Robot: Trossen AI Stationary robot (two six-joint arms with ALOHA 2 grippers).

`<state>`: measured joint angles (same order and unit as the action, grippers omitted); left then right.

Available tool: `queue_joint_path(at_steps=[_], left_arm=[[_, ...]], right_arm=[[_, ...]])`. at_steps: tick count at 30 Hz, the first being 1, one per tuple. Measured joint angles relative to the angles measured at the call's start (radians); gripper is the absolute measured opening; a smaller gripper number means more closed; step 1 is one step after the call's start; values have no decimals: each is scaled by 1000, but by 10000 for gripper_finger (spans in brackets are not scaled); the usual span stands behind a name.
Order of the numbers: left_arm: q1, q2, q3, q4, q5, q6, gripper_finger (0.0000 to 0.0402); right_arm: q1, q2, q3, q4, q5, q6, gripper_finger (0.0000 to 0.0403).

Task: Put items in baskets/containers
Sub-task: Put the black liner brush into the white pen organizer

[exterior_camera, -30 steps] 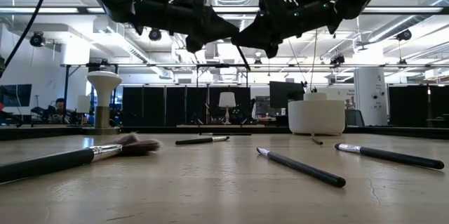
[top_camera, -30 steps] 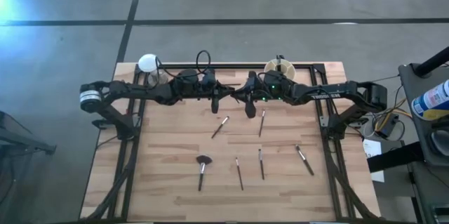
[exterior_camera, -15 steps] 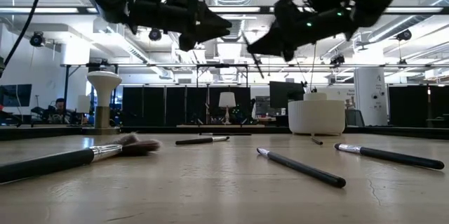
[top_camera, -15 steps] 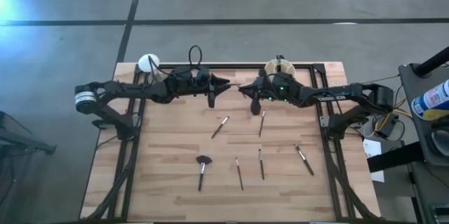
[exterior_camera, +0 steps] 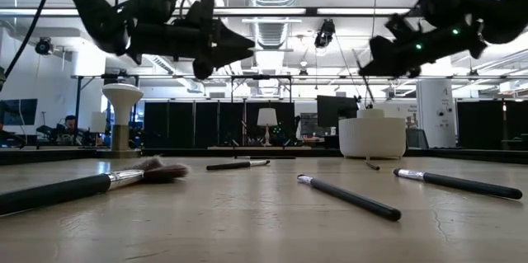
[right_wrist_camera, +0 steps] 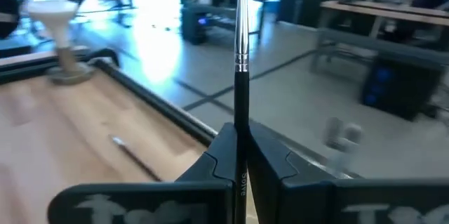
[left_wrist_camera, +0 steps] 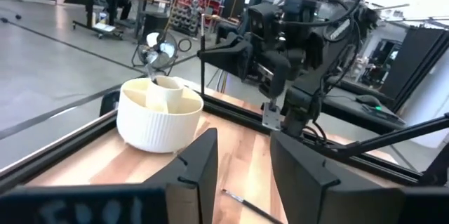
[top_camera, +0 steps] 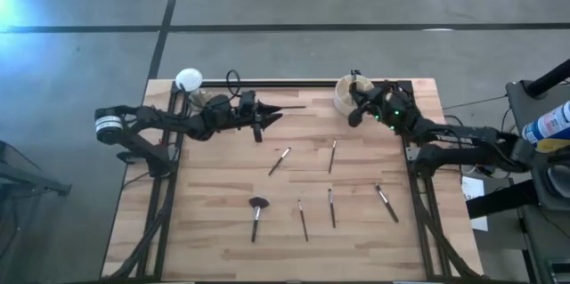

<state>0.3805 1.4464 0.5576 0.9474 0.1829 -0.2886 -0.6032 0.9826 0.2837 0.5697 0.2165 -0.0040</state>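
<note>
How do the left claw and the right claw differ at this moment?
The left claw is open and empty; the right claw is shut on a thin brush.
The left claw hangs over the table's far left part, away from the cup; the right claw is beside the cup at the far right.
Both are raised above the table.

Seven brushes [top_camera: 331, 207] scattered on table [top_camera: 214, 186] — right hand [top_camera: 354, 117] beside cup [top_camera: 346, 93]

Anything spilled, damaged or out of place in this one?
Nothing stands out. Seven brushes lie loose on the table, as expected mid-task. The cup stands upright, and the right tool holds a thin brush near it.
</note>
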Motion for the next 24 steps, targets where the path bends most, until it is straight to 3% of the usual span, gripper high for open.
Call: queue_joint_path(at_steps=[9,16,24], left_arm=[[0,0,-22,12,-1,-7,124],[0,0,-22,12,-11,-8,124],[0,0,-22,10,-13,-8,124]], right_arm=[[-150,-16,-134,175,-12,55,11],[-157,72,-164,332,-15,81,11],[-157,225,-126,376,-15,88,11]])
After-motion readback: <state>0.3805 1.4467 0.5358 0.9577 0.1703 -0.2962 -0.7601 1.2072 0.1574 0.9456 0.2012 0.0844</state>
